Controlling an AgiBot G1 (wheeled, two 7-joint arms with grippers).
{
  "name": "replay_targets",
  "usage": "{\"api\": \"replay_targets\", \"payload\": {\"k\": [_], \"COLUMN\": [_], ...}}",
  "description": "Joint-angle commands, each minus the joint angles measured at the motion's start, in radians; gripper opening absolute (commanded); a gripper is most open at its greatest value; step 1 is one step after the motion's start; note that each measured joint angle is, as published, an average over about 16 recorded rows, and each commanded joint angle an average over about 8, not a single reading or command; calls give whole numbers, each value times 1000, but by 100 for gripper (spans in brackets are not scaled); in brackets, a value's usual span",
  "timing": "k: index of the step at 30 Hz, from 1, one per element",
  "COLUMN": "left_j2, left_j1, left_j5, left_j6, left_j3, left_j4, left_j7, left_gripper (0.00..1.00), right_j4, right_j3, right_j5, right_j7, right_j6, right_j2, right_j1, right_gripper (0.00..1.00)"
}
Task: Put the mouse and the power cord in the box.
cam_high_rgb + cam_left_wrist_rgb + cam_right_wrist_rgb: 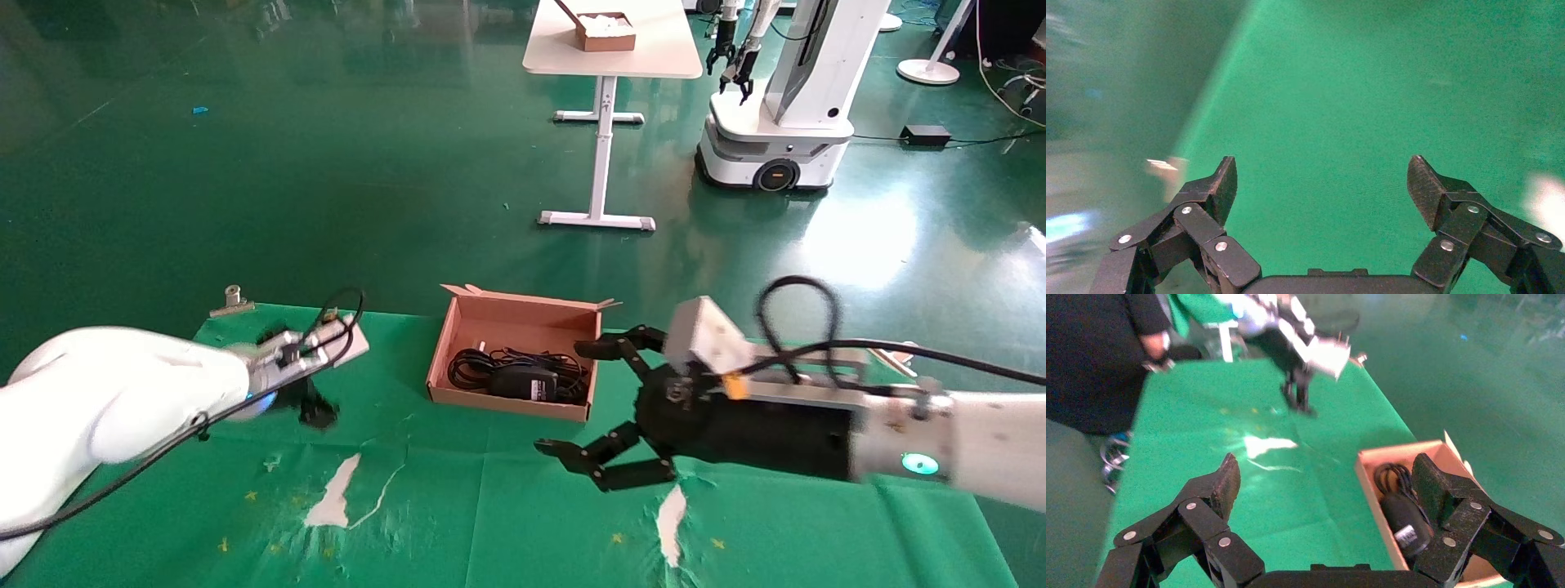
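My right gripper (584, 400) hangs w/ jaws spread wide, empty, just beside the box (482, 314) on its right. The power cord (515, 376) lies coiled inside the box w/ its brick; can't spot the mouse. Left of the box, my left gripper (1321, 187) is also wide apart, holding nothing, over green cloth (458, 506).

I see a brown box (516, 314) holding a glossy black power cord (513, 373) whose brick wears a pale label. At its six o'clock, bright green cloth (458, 506) shows white tears. My grippers' fingers (1219, 486) are black, with silver rivets.
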Motion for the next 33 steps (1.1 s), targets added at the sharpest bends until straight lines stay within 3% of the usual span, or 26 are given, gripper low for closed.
{"api": "replay_targets", "payload": {"k": [1, 19, 33], "left_j2": [-22, -217, -368], "left_j1": [21, 213, 362], "left_j5": [-61, -604, -1026], "left_j6": [30, 295, 501], "left_j3": [-37, -366, -621], "left_j4": [-24, -240, -408], "left_j7": [32, 314, 534], "left_gripper": [100, 100, 100], "right_j4": [27, 260, 283], "right_j3": [22, 213, 231], "right_j5": [35, 340, 371], "right_j7": [10, 98, 106], "right_j6": [-24, -238, -259], "right_j2": [26, 249, 272], "right_j1": [-22, -214, -233], "right_gripper": [100, 100, 100]}}
